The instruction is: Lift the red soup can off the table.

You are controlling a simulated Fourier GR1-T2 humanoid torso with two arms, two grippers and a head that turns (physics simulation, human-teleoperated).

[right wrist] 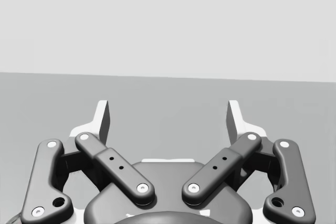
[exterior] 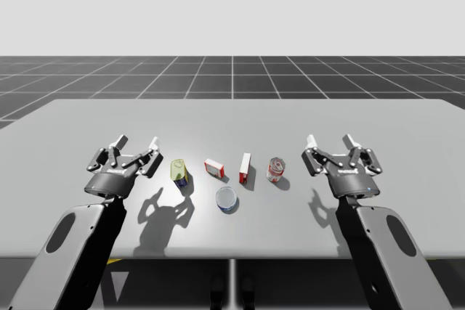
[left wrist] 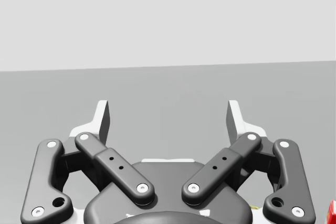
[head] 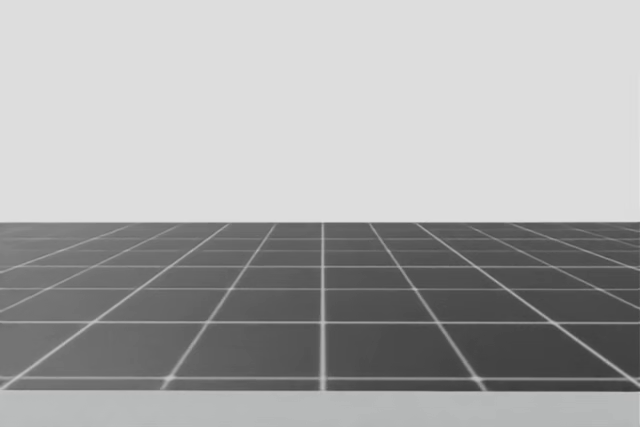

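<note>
red soup can (exterior: 275,169): standing upright on the table (exterior: 407,128), at the right end of the row of items, touching nothing.
can's neighbours: sitting just right of the upright red-and-white box (exterior: 245,168). The right gripper is hanging further to its right, apart from it.
right gripper (exterior: 330,139): hovering above the table with its fingers spread wide and holding nothing. In the right wrist view (right wrist: 168,109) both fingers are pointing out over bare grey table with a clear gap between them.
left gripper (exterior: 138,140): hovering over the left part of the table, fingers also spread wide and gripping nothing. The left wrist view (left wrist: 168,109) is showing the same wide gap.
yellow-green can (exterior: 179,172): sitting at the left end of the row, closest to the left gripper.
small red-and-white box (exterior: 213,168): lying flat between the yellow-green can and the upright box.
low blue can (exterior: 227,199): sitting in front of the row, nearer to me, below the gap between the two boxes.
head view: looking out over the dark grid floor (head: 320,297).
</note>
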